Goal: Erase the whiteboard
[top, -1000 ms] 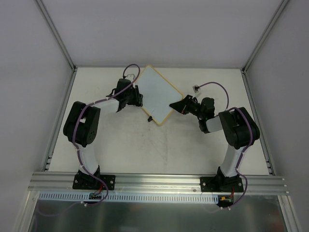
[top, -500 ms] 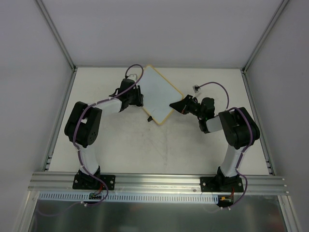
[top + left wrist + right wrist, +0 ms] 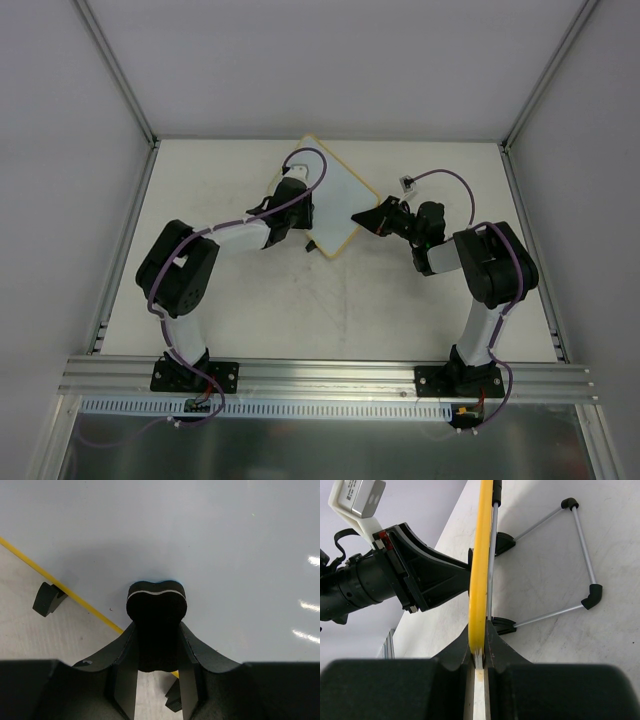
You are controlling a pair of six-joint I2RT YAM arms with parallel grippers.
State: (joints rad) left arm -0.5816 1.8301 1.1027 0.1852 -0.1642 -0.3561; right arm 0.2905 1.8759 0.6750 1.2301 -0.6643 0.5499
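Observation:
The whiteboard (image 3: pixel 343 200) stands tilted at the back middle of the table, white with a yellow rim. My left gripper (image 3: pixel 304 208) is shut on a black eraser (image 3: pixel 156 604) whose head presses on the board's white face (image 3: pixel 210 540), just in from the yellow rim (image 3: pixel 75 596) and a black clip (image 3: pixel 47 599). No marks show on the face in view. My right gripper (image 3: pixel 359 217) is shut on the board's yellow edge (image 3: pixel 481 555), seen edge-on between its jaws (image 3: pixel 480 636). The left arm's wrist (image 3: pixel 390 577) shows on the face side of the board.
A wire stand (image 3: pixel 582 555) with black feet props the board from behind on the table. The right arm's wrist camera, on its white mount (image 3: pixel 407 183), is right of the board. Enclosure walls ring the table; an aluminium rail (image 3: pixel 330 375) runs along the near edge.
My left gripper with the eraser has moved right, from the board's left edge onto its face near the lower corner. The right arm and the board have not moved.

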